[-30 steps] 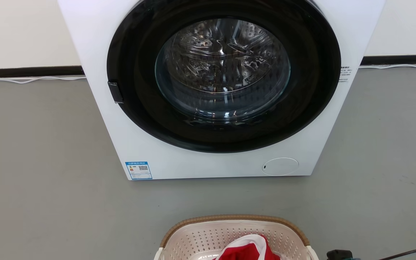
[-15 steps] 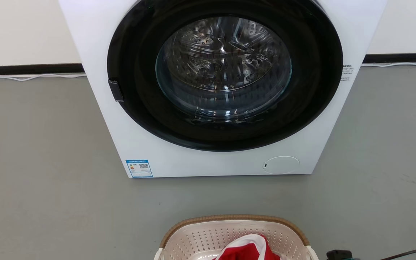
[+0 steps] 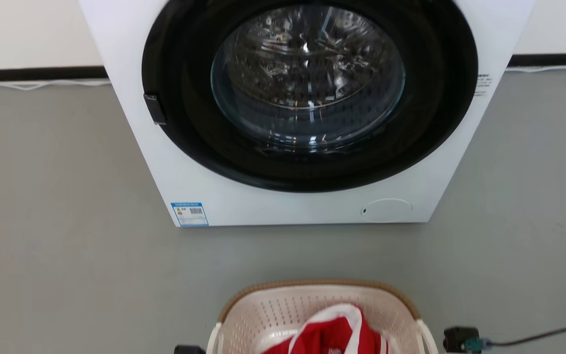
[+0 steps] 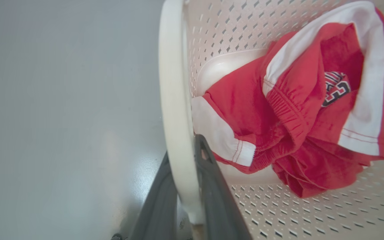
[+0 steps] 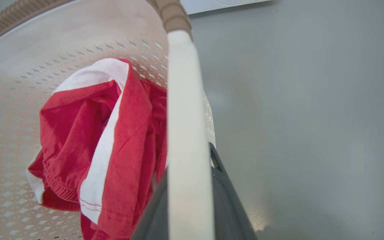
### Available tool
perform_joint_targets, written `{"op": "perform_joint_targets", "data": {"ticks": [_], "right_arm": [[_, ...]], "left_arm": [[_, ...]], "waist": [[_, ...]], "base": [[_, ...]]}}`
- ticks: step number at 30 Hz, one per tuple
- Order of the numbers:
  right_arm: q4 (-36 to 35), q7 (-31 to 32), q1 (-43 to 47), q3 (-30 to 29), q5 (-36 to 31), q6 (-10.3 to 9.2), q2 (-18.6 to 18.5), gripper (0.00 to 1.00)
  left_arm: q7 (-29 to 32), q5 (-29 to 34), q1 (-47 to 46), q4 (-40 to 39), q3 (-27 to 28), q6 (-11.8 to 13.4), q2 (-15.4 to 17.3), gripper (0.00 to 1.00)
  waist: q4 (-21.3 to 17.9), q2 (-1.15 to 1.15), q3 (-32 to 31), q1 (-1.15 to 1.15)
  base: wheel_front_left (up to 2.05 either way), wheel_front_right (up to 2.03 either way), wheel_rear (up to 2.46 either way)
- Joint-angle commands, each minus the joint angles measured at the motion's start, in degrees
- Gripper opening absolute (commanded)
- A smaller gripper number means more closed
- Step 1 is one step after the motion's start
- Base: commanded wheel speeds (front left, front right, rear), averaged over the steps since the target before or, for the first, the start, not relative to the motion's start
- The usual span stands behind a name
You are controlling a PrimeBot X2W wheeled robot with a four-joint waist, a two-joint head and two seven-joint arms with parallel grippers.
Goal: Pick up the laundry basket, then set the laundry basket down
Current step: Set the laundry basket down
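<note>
At the far left, a thin white cable (image 3: 32, 84) runs along the foot of the wall over the grey floor (image 3: 67, 196). In the left wrist view, the left gripper (image 4: 182, 150) pinches the basket's white left handle (image 4: 173, 100), with one dark finger (image 4: 158, 206) on the outer side and the other on the inner side, both pressed against the plastic.

The laundry basket (image 3: 283, 309) sits at the bottom middle of the head view, straight in front of the washing machine (image 3: 175, 162) and apart from it, with a strip of bare floor between them. I cannot tell whether its base touches the floor. Its brown woven-look rim (image 3: 312, 283) curves round the far side. A crumpled red garment (image 3: 322, 337) with white bands lies inside against the perforated wall.

The machine's round dark door (image 3: 307, 78) is closed. A blue label (image 3: 189, 214) is at its lower left corner and a round flap (image 3: 387, 209) at its lower right.

In the right wrist view, the right gripper (image 5: 188, 160) clamps the white right handle (image 5: 183, 100), a finger (image 5: 227, 196) on either side of it. At the far right of the head view, a dark cable (image 3: 538, 337) trails across the floor.
</note>
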Motion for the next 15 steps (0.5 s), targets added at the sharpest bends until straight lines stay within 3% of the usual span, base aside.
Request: {"op": "perform_joint_targets", "data": {"ticks": [1, 15], "right_arm": [[-0.6, -1.1, -3.3, 1.0, 0.0, 0.42, -1.1, 0.0], [-0.6, -2.2, -14.7, -2.4, -4.3, 0.42, -1.1, 0.0]], "left_arm": [[-0.6, -0.4, -3.8, 0.3, 1.0, 1.0, 2.6, 0.0], [-1.1, 0.1, -15.7, -0.2, 0.2, 0.7, 2.6, 0.0]], "waist": [[0.3, 0.0, 1.6, 0.0], [2.4, 0.0, 15.5, 0.0]], "base": [[0.0, 0.0, 0.0], [0.0, 0.0, 0.0]]}}
